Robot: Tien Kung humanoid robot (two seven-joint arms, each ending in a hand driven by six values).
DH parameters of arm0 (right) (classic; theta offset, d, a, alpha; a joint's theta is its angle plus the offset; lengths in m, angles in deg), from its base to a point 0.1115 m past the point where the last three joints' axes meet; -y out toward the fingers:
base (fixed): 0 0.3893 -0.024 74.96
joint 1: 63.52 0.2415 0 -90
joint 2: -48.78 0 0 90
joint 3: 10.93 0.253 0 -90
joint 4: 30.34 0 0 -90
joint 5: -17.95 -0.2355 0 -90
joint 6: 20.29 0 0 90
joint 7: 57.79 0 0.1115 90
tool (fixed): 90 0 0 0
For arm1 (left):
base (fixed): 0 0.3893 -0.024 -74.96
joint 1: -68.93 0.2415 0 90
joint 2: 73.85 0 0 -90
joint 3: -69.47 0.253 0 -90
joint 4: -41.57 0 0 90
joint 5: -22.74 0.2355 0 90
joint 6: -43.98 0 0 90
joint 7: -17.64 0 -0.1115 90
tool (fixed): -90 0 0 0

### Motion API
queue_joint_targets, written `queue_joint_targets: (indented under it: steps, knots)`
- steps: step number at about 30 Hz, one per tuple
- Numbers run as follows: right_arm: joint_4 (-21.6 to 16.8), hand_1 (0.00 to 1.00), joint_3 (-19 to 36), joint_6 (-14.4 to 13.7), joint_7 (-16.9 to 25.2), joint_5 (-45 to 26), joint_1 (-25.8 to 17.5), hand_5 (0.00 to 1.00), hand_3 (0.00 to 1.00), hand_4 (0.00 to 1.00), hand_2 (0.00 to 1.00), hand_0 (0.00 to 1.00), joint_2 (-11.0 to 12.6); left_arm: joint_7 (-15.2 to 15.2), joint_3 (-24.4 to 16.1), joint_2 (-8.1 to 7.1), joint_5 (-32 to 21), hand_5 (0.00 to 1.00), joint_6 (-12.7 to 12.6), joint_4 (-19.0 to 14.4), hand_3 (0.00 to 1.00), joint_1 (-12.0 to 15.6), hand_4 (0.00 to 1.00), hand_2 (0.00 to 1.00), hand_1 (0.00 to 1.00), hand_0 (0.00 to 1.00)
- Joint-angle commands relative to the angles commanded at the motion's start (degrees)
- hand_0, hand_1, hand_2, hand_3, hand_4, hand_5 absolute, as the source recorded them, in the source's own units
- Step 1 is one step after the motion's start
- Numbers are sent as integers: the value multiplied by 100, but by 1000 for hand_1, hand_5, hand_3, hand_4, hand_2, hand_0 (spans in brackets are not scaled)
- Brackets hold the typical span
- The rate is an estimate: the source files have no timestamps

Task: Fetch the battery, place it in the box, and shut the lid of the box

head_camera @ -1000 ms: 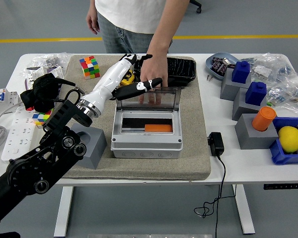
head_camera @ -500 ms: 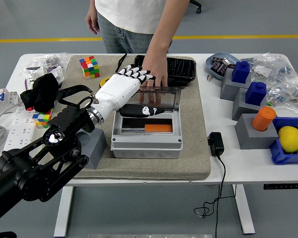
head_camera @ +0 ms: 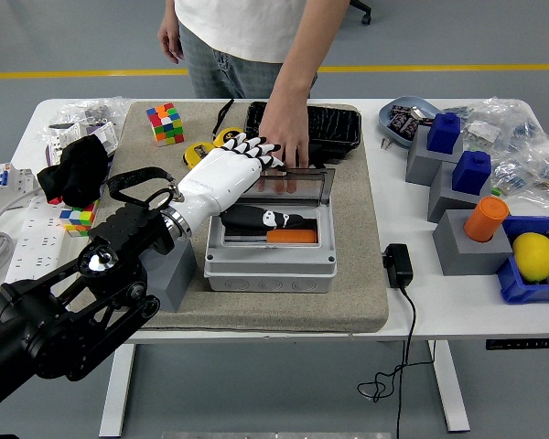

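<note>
So the left hand (head_camera: 242,174) is lying over the back of the grey box (head_camera: 270,247), white fingers (head_camera: 261,148) up on the clear lid (head_camera: 293,183) and the black thumb (head_camera: 265,219) hanging down inside the opening. Fingers look loosely spread, gripping nothing. The orange battery (head_camera: 291,236) sits inside the box, just beside that thumb. A person's hand (head_camera: 288,137) presses the lid's far edge (lid is tilted, not shut).
</note>
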Motion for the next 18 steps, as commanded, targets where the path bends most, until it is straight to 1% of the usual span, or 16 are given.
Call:
queue_joint_targets:
  steps: [4, 11, 15, 18]
  knots:
    - [-8, 784, 12, 7, -2, 12, 5, 998, 798, 998, 770, 905, 1, -44, 127, -65, -2, 998, 56, -158, 546, 35, 998, 835, 998, 998]
    - [-4, 784, 22, 7, -1, 13, 0, 998, 797, 998, 769, 902, 9, -122, 438, -186, -135, 998, 187, -339, 541, 156, 998, 824, 993, 998]
    - [-3, 782, 25, 5, -6, 15, 5, 998, 797, 998, 770, 899, 11, -144, 661, -231, -205, 998, 237, -363, 538, 207, 998, 821, 986, 998]
    - [-8, 779, 51, 5, -9, 38, 20, 998, 797, 998, 769, 899, 12, -138, 739, -244, -221, 998, 249, -368, 546, 255, 998, 817, 983, 998]
